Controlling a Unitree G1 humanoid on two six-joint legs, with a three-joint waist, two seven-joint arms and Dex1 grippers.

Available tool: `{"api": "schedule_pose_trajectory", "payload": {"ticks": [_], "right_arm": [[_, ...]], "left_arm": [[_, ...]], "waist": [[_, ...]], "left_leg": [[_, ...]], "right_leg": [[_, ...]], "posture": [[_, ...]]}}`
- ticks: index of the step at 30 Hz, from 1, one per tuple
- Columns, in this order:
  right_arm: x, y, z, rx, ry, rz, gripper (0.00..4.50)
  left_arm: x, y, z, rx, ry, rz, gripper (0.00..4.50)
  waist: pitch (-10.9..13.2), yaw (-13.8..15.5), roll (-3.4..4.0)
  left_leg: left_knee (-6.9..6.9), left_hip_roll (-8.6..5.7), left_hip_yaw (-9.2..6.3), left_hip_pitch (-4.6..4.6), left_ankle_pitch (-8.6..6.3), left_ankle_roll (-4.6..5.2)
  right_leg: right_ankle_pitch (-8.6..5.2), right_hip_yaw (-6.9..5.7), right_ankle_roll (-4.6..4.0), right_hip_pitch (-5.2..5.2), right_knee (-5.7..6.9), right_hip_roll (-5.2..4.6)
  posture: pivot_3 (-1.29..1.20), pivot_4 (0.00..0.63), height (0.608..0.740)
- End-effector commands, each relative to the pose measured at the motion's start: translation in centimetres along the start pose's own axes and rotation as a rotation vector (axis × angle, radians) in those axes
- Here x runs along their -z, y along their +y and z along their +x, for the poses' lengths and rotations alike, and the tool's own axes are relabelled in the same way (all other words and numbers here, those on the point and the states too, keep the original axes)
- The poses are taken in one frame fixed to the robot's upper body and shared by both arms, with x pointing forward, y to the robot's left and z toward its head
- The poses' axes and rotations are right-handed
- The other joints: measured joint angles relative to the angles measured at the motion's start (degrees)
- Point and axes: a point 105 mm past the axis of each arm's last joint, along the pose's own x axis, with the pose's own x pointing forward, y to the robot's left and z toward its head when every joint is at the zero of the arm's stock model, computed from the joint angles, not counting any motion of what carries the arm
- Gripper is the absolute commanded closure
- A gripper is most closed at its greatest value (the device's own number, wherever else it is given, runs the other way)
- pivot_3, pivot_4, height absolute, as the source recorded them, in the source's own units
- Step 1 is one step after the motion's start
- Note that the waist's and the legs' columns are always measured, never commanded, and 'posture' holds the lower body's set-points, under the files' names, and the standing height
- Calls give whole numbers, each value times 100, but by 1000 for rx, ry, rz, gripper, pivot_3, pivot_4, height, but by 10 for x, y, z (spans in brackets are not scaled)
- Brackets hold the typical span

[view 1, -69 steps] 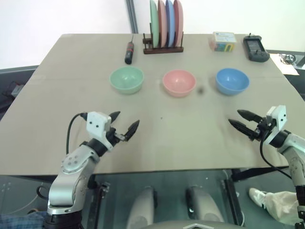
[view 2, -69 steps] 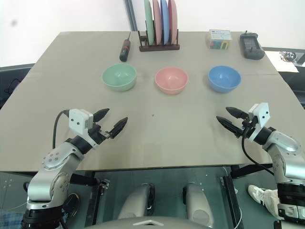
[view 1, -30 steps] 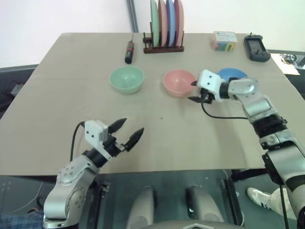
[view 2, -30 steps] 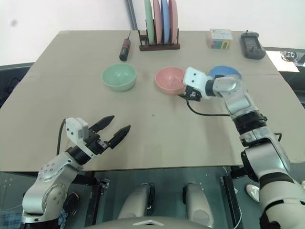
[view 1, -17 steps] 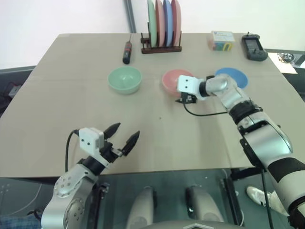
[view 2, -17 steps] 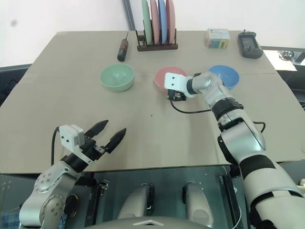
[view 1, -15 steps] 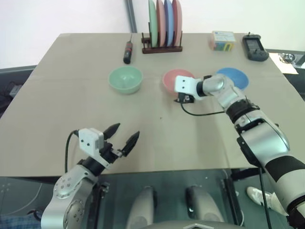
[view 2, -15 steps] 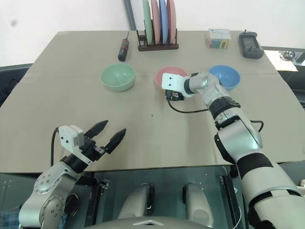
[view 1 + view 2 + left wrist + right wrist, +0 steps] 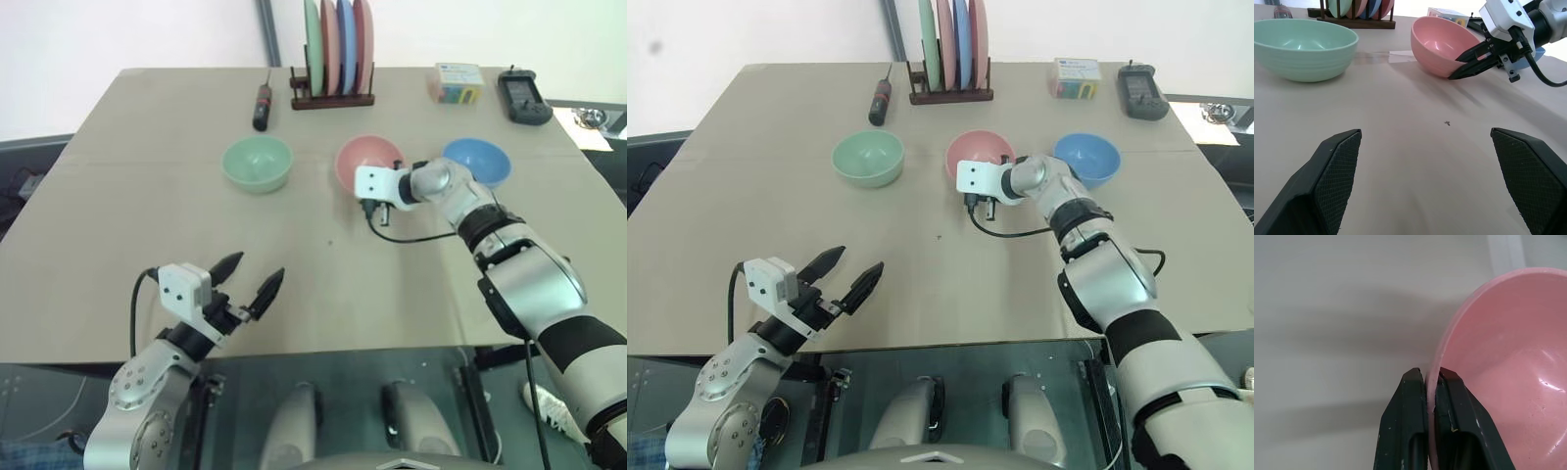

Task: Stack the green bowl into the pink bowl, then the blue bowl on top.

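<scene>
Since the earlier frame my right gripper [image 9: 1431, 375] reached frame centre and now pinches the pink bowl [image 9: 980, 151] rim, rightly I think; next I should bring it nearer, to the middle of the table, and set it down.

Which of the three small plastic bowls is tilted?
The small salmon-pink plastic bowl in the middle; the right tool pinches its rim.

My right gripper [image 9: 1431, 376] reached far across, fingers pinched onto the pink bowl [image 9: 1498, 357] rim, my left gripper [image 9: 250, 279] near, fingers spread
</scene>
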Motion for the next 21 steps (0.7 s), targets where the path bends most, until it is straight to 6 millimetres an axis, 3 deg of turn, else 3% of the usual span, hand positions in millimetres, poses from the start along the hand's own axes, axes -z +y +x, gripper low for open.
{"api": "schedule_pose_trajectory", "payload": {"ticks": [1, 8, 12, 13, 14, 18, 21], "right_arm": [[-22, -9, -22, -81, -81, -102, 4469], [-47, 47, -53, -330, -210, -131, 4469], [-56, 62, -63, -358, -231, -110, 4469], [-57, 64, -64, -352, -234, -109, 3743], [-54, 64, -64, -342, -223, -115, 3588], [-51, 62, -67, -317, -207, -113, 1911], [-62, 54, -72, -258, -266, -34, 721]], "left_arm": [[-11, -5, 1, 30, -37, 36, 0], [-10, -5, 9, 72, -29, 37, 0], [-9, -5, 11, 87, -26, 38, 0], [-9, -4, 12, 93, -24, 39, 0], [-9, -4, 13, 99, -22, 40, 0], [-10, -3, 15, 122, -15, 47, 0], [-13, 0, 19, 139, -7, 62, 0]], "waist": [[2, 2, 4], [1, 26, 3], [5, 6, 8], [5, 4, 8], [4, 5, 8], [4, 19, 6], [4, 22, 7]], "left_leg": [[0, 0, 0, -2, 0, 0], [-4, 1, -15, -2, 0, 0], [-2, 0, -12, -1, 0, 0], [-1, 0, -12, 3, 0, 0], [0, 1, -13, 5, 0, 0], [6, 3, -15, 6, 0, 0], [9, 2, -14, 0, 0, 0]], "right_leg": [[0, 0, 0, 0, -2, 0], [0, -17, 2, 6, -4, -1], [0, -13, 2, 3, 2, -1], [0, -13, 1, 4, 4, -1], [-1, -14, 1, 4, 5, 0], [-13, -17, -18, 9, 5, 3], [-12, -16, -18, 8, 2, 1]], "posture": [[0, 150, 740], [0, 150, 740], [0, 150, 740], [0, 150, 740], [0, 150, 740], [0, 150, 740], [0, 150, 740]]}}
